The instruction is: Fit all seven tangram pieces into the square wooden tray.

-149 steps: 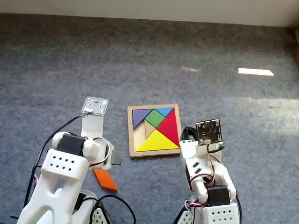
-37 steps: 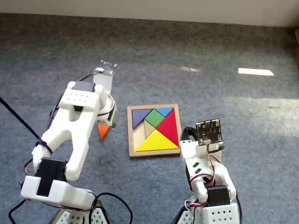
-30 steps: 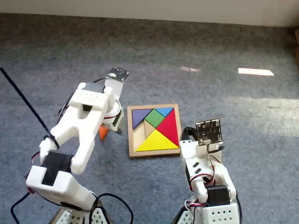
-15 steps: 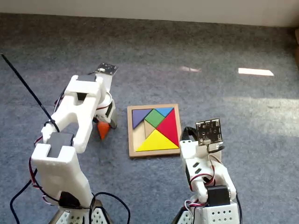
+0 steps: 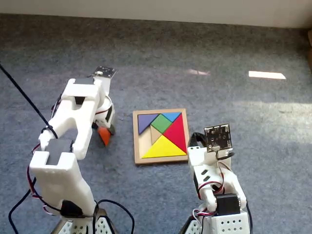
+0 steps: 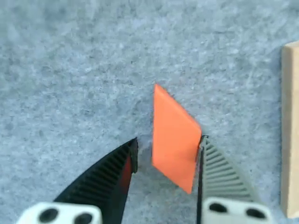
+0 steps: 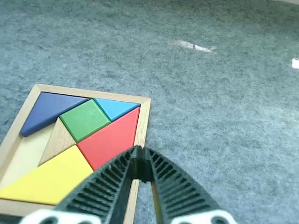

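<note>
surface: grey fuzzy carpet point(image 5: 219, 58), bright light patches toward the far side | on it: square wooden tray point(image 5: 136, 139) sitting flat around the middle | also on it: flat orange parallelogram piece point(image 5: 103, 136), looks like it's lying near the tray, not touching

The left arm point(image 5: 73, 122) and right arm point(image 5: 214, 187) are white shells with black servo blocks, dotted holes and looping black cables point(image 5: 195, 139). The left hand point(image 6: 168, 140) has one black and one grey ribbed finger; the right hand point(image 7: 141, 154) has dark ribbed ones.
</note>
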Action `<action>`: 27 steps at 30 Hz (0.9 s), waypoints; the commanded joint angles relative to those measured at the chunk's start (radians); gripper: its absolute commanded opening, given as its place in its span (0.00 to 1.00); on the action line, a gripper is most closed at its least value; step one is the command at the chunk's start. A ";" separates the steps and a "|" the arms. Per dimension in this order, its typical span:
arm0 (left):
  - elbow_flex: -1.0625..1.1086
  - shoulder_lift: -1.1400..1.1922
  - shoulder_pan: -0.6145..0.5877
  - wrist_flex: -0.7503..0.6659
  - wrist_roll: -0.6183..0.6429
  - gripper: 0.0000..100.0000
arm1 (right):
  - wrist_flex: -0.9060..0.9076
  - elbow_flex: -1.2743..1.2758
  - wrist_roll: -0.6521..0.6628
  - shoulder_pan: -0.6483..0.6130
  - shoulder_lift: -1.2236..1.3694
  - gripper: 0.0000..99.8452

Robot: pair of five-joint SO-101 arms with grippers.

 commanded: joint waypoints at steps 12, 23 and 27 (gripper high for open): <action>0.163 -0.239 0.081 -0.061 0.002 0.23 | -0.027 0.102 -0.002 0.008 -0.010 0.02; -0.005 -0.001 0.074 -0.041 -0.014 0.23 | -0.027 0.102 -0.002 0.008 -0.010 0.02; -0.051 0.028 0.058 -0.006 -0.012 0.23 | -0.027 0.102 -0.002 0.008 -0.010 0.02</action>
